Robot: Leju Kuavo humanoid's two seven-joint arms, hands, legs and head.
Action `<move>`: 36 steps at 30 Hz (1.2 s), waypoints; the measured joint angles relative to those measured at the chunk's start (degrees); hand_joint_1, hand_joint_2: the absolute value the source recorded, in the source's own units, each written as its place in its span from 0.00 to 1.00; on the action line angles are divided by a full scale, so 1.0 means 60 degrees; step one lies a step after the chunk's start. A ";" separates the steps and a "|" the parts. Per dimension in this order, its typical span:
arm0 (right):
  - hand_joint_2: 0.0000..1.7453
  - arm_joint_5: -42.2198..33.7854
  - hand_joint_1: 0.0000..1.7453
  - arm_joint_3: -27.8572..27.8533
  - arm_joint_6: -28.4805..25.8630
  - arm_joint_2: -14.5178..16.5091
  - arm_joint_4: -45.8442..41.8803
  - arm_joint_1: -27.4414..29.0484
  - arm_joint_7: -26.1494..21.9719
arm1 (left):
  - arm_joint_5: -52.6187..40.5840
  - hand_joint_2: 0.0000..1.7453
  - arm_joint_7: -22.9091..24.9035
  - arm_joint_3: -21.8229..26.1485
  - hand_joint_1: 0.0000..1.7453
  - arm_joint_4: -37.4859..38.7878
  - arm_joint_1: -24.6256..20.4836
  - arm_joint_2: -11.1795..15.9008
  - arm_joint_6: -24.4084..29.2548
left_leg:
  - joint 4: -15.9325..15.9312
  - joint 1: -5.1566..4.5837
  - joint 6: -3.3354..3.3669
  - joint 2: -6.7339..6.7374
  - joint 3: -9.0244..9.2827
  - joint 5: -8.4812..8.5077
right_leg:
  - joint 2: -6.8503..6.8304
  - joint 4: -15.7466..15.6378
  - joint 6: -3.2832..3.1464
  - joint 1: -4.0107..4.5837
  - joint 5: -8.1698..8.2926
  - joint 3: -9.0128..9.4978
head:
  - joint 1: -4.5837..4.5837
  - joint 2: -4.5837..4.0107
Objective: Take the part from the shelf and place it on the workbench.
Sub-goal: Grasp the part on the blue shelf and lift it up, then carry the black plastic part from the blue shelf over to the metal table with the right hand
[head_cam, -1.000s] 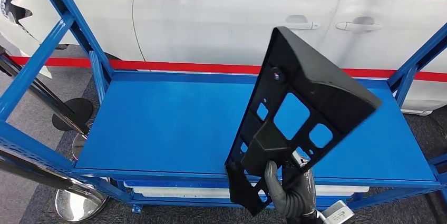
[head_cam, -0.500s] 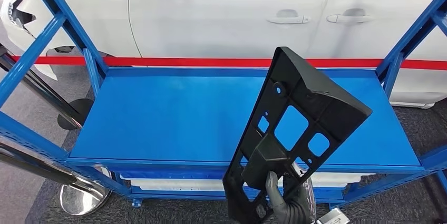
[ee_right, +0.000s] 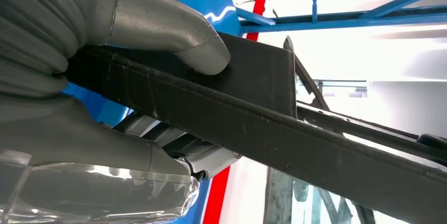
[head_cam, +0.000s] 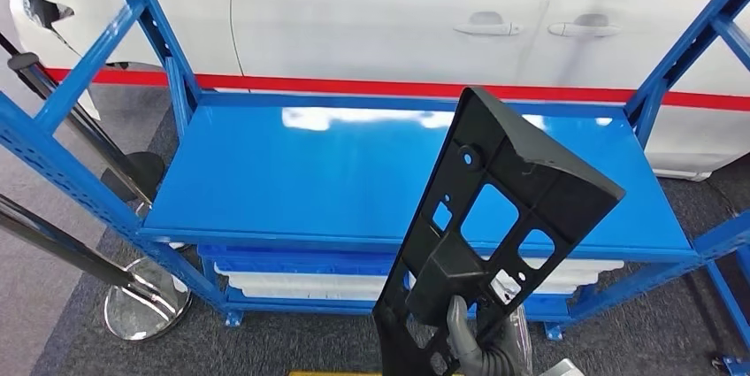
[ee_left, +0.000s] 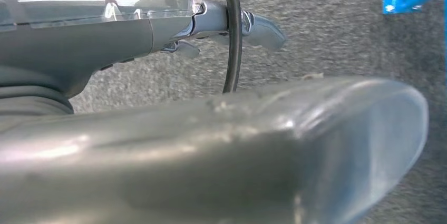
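I am holding the part point(head_cam: 495, 234), a flat black plastic bracket with several square and round cut-outs, in my right hand point(head_cam: 482, 349). My fingers are wrapped around its lower end; in the right wrist view my thumb point(ee_right: 174, 34) presses on one face of a dark bar of the part point(ee_right: 253, 124) while my other fingers close on the opposite side. The part stands nearly upright, tilted a little, in the air in front of the blue shelf point(head_cam: 398, 181), touching nothing but my hand.

I judge the first half of the task done: the part is off the shelf, and the shelf's top board shows only bare blue surface and a glare of light. The second half remains. The counter where the part must go is nowhere in these pictures, so I would need to turn or walk to find it before setting the part down.

My left hand point(ee_left: 211, 150) hangs low over grey carpet; the close, blurred picture does not let me tell whether its fingers are apart or closed.

Around me: a white car point(head_cam: 416, 22) stands just behind the shelf, with a red barrier belt stretched in front of it. To the left, a chrome barrier post base point(head_cam: 146, 305) sits on the carpet near the shelf's blue upright. A white tray point(head_cam: 301, 283) lies on the lower level of the shelf. The shelf's frame and the post are the nearest things the tall part could knock as I turn away.
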 joint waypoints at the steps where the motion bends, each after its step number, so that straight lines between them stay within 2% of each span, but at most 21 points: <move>1: 1.00 0.0014 1.00 -0.0005 0.0007 -0.0003 -0.0020 -0.0003 -0.0033 | -0.0020 0.00 0.0005 0.0000 0.00 0.0001 0.0000 0.0003 0.0000 | 0.0027 0.0002 -0.0022 0.0007 -0.0137 0.0091 | -0.0004 0.0202 0.0019 -0.0020 0.0062 0.0103 | 0.0000 0.0000; 2: 1.00 0.0035 1.00 -0.0009 0.0017 -0.0005 -0.0049 -0.0011 -0.0074 | -0.0039 0.00 0.0010 0.0000 0.00 0.0003 -0.0002 0.0005 0.0000 | 0.0061 0.0006 -0.0051 0.0011 -0.0271 0.0173 | -0.0009 0.0094 0.0029 -0.0042 0.0290 0.0357 | 0.0000 0.0000; 4: 1.00 0.0096 1.00 -0.0014 0.0036 -0.0005 -0.0143 -0.0057 -0.0177 | -0.0079 0.00 0.0020 0.0000 0.00 0.0008 -0.0005 0.0005 0.0001 | 0.0158 0.0012 -0.0132 0.0009 -0.0510 0.0298 | -0.0012 -0.1000 0.0020 -0.0084 0.0716 0.1297 | 0.0000 0.0000; 6: 1.00 0.0191 1.00 -0.0015 0.0027 -0.0005 -0.0265 -0.0160 -0.0290 | -0.0119 0.00 0.0043 0.0000 0.00 0.0011 -0.0012 0.0010 0.0015 | 0.0263 -0.0005 -0.0240 0.0003 -0.0652 0.0394 | 0.0008 -0.2243 -0.0051 -0.0062 0.0649 0.2137 | -0.0002 0.0000; 7: 1.00 0.0256 1.00 -0.0017 0.0009 -0.0005 -0.0323 -0.0225 -0.0339 | -0.0142 0.00 0.0061 0.0000 0.00 0.0011 -0.0013 0.0017 0.0022 | 0.0288 -0.0015 -0.0305 0.0001 -0.0690 0.0452 | 0.0017 -0.2559 -0.0103 -0.0032 0.0559 0.2315 | -0.0004 0.0000; 10: 1.00 0.0554 1.00 -0.0024 -0.0092 0.0001 -0.0438 -0.0443 -0.0409 | -0.0201 0.00 0.0139 0.0000 0.00 0.0011 0.0006 0.0051 0.0028 | 0.0360 0.0014 -0.0502 -0.0011 -0.0781 0.0468 | -0.0010 -0.2673 -0.0347 0.0000 0.0687 0.2209 | -0.0004 0.0000; 12: 1.00 0.0767 1.00 -0.0025 -0.0204 0.0026 -0.0503 -0.0581 -0.0407 | -0.0236 0.00 0.0188 0.0000 0.00 0.0011 0.0029 0.0066 0.0018 | 0.0933 0.0047 -0.0589 -0.0024 -0.1002 -0.0181 | -0.0050 -0.2698 -0.0523 -0.0015 0.0881 0.2019 | -0.0004 0.0000; 14: 1.00 0.0937 1.00 -0.0045 -0.0376 0.0068 -0.0555 -0.0671 -0.0412 | -0.0273 0.00 0.0235 0.0000 0.00 0.0011 0.0043 0.0068 -0.0004 | 0.2098 0.0057 -0.0643 -0.0027 -0.1315 -0.1076 | -0.0070 -0.2671 -0.0607 0.0030 0.1069 0.1770 | -0.0004 0.0000; 15: 1.00 0.1010 1.00 -0.0064 -0.0482 0.0086 -0.0576 -0.0693 -0.0426 | -0.0291 0.00 0.0259 0.0001 0.00 0.0011 0.0045 0.0070 -0.0017 | 0.2636 0.0059 -0.0656 -0.0027 -0.1401 -0.1313 | -0.0079 -0.2646 -0.0618 0.0060 0.1163 0.1630 | -0.0004 0.0000; 17: 1.00 0.1107 1.00 -0.0115 -0.0713 0.0100 -0.0629 -0.0700 -0.0503 | -0.0323 0.00 0.0291 0.0005 0.00 0.0011 0.0053 0.0078 -0.0043 | 0.2925 0.0049 -0.0621 -0.0028 -0.1193 -0.1141 | -0.0093 -0.2576 -0.0627 0.0119 0.1329 0.1347 | -0.0004 0.0000; 18: 1.00 0.1126 1.00 -0.0137 -0.0820 0.0100 -0.0666 -0.0691 -0.0557 | -0.0333 0.00 0.0302 0.0008 0.00 0.0011 0.0058 0.0081 -0.0062 | 0.2572 0.0032 -0.0566 -0.0031 -0.0845 -0.0867 | -0.0096 -0.2532 -0.0624 0.0148 0.1402 0.1212 | -0.0004 0.0000; 19: 1.00 0.1134 1.00 -0.0162 -0.0923 0.0100 -0.0710 -0.0677 -0.0614 | -0.0341 0.00 0.0307 0.0013 0.00 0.0010 0.0060 0.0086 -0.0081 | 0.1958 0.0004 -0.0480 -0.0036 -0.0370 -0.0660 | -0.0098 -0.2484 -0.0620 0.0163 0.1469 0.1096 | -0.0004 0.0000; 21: 1.00 0.1136 1.00 -0.0218 -0.1074 0.0100 -0.0809 -0.0642 -0.0703 | -0.0356 0.00 0.0317 0.0023 0.00 0.0008 0.0052 0.0100 -0.0111 | 0.0615 -0.0070 -0.0320 -0.0043 0.0541 -0.0622 | -0.0107 -0.2410 -0.0563 0.0186 0.1596 0.0940 | -0.0004 0.0000; 23: 1.00 0.1143 1.00 -0.0276 -0.1157 0.0100 -0.0901 -0.0616 -0.0746 | -0.0367 0.00 0.0321 0.0035 0.00 0.0007 0.0049 0.0109 -0.0119 | 0.0008 -0.0142 -0.0241 -0.0043 0.0842 -0.0727 | -0.0124 -0.2410 -0.0452 0.0154 0.1735 0.0892 | -0.0004 0.0000; 25: 1.00 0.1148 1.00 -0.0323 -0.1208 0.0099 -0.0975 -0.0586 -0.0755 | -0.0368 0.00 0.0321 0.0045 0.00 0.0007 0.0055 0.0104 -0.0124 | -0.0125 -0.0137 -0.0175 -0.0023 0.0748 -0.0536 | -0.0109 -0.2433 -0.0323 0.0132 0.1810 0.0863 | -0.0003 0.0000; 26: 1.00 0.1149 1.00 -0.0345 -0.1225 0.0098 -0.1007 -0.0569 -0.0756 | -0.0369 0.00 0.0321 0.0048 0.00 0.0007 0.0053 0.0100 -0.0129 | -0.0190 -0.0105 -0.0114 -0.0005 0.0678 -0.0402 | -0.0084 -0.2325 -0.0264 0.0129 0.1632 0.0804 | -0.0002 0.0000; 30: 1.00 0.1167 1.00 -0.0403 -0.1270 0.0090 -0.1054 -0.0518 -0.0726 | -0.0370 0.00 0.0322 0.0052 0.00 0.0007 0.0050 0.0093 -0.0148 | -0.0256 -0.0045 -0.0025 0.0042 0.0169 0.0082 | -0.0032 -0.0463 -0.0082 0.0009 -0.0012 0.0317 | -0.0002 0.0000; 31: 1.00 0.1169 1.00 -0.0414 -0.1283 0.0088 -0.1054 -0.0499 -0.0707 | -0.0370 0.00 0.0322 0.0053 0.00 0.0007 0.0050 0.0093 -0.0158 | -0.0233 -0.0037 -0.0049 0.0047 0.0024 0.0181 | -0.0033 -0.0054 -0.0040 -0.0032 -0.0076 0.0299 | -0.0001 0.0000; 33: 1.00 0.1146 1.00 -0.0447 -0.1304 0.0086 -0.1054 -0.0466 -0.0661 | -0.0370 0.00 0.0322 0.0058 0.00 0.0007 0.0051 0.0090 -0.0177 | -0.0125 0.0000 -0.0129 0.0053 -0.0290 0.0355 | -0.0036 -0.0089 0.0049 -0.0113 0.0391 0.0681 | -0.0003 0.0000; 34: 1.00 0.1113 1.00 -0.0466 -0.1304 0.0082 -0.1058 -0.0452 -0.0629 | -0.0370 0.00 0.0322 0.0063 0.00 0.0007 0.0051 0.0088 -0.0187 | -0.0036 0.0024 -0.0179 0.0052 -0.0450 0.0418 | -0.0037 -0.0574 0.0091 -0.0156 0.0671 0.1110 | -0.0002 0.0000; 36: 1.00 0.1020 1.00 -0.0496 -0.1264 0.0073 -0.1077 -0.0437 -0.0564 | -0.0371 0.00 0.0322 0.0079 0.00 0.0003 0.0048 0.0086 -0.0212 | 0.0174 0.0043 -0.0285 0.0043 -0.0703 0.0495 | -0.0027 -0.1880 0.0126 -0.0189 0.0683 0.2023 | -0.0003 0.0000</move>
